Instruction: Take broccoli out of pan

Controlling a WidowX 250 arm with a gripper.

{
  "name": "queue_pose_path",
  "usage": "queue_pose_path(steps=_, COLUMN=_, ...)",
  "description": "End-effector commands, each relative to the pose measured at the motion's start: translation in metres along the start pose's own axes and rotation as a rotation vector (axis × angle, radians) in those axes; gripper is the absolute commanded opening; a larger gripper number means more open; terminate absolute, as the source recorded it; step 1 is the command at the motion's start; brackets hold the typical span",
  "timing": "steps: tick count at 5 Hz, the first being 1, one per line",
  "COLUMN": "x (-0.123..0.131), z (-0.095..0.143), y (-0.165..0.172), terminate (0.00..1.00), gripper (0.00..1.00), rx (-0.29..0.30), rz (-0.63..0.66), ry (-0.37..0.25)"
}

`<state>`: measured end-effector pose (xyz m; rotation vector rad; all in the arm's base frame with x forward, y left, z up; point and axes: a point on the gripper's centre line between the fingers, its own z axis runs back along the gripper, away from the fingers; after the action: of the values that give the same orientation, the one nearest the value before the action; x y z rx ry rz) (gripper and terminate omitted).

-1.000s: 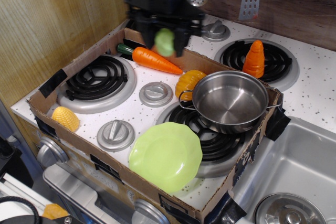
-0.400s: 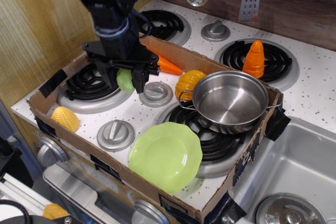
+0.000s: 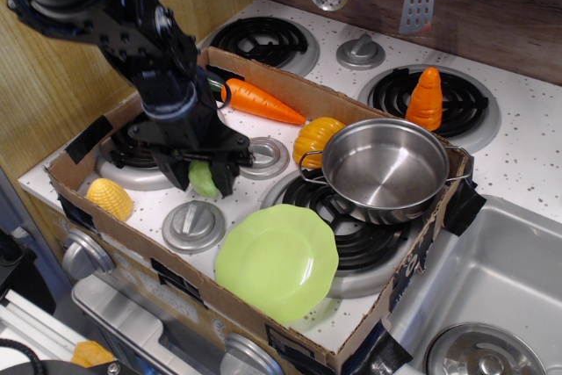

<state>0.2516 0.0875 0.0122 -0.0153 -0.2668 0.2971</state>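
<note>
My gripper (image 3: 204,176) is shut on the pale-green broccoli (image 3: 205,179) and holds it low over the white stovetop, between the front-left burner and a silver knob. The black arm reaches in from the upper left. The shiny steel pan (image 3: 385,167) stands empty on the front-right burner, well to the right of the gripper. I cannot tell whether the broccoli touches the stovetop.
A lime-green plate (image 3: 277,260) lies at the front. A yellow corn (image 3: 109,198) sits front left. An orange carrot (image 3: 261,101), an orange pumpkin piece (image 3: 317,138) and an orange cone (image 3: 426,98) lie around. A cardboard wall (image 3: 211,292) rims the stove. A sink (image 3: 492,305) is at right.
The gripper carried the broccoli from high at the back of the stove forward and down to the left, ending low near the front-left knob. The pan has not moved.
</note>
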Motion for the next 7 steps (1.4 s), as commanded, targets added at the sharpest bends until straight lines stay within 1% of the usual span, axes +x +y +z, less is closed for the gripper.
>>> queue_pose_path(steps=1, x=0.007, z=0.003, y=-0.006, terminate=0.0, gripper=0.0, rx=-0.009, rz=-0.034, ry=-0.029)
queue_pose_path(steps=2, x=0.012, z=0.013, y=-0.01, terminate=0.0, gripper=1.0, rx=-0.002, rz=-0.079, ry=-0.028)
queue_pose_path(steps=3, x=0.022, z=0.029, y=-0.021, terminate=0.0, gripper=1.0, rx=0.054, rz=-0.099, ry=-0.016)
queue_pose_path(steps=5, x=0.039, z=0.062, y=-0.042, terminate=0.0, gripper=1.0, rx=0.127, rz=-0.101, ry=-0.041)
queue_pose_path(steps=6, x=0.042, z=0.065, y=-0.044, terminate=0.0, gripper=1.0, rx=0.106, rz=-0.145, ry=-0.059)
queue_pose_path(steps=7, x=0.042, z=0.065, y=-0.044, terminate=0.0, gripper=1.0, rx=0.106, rz=-0.145, ry=-0.059)
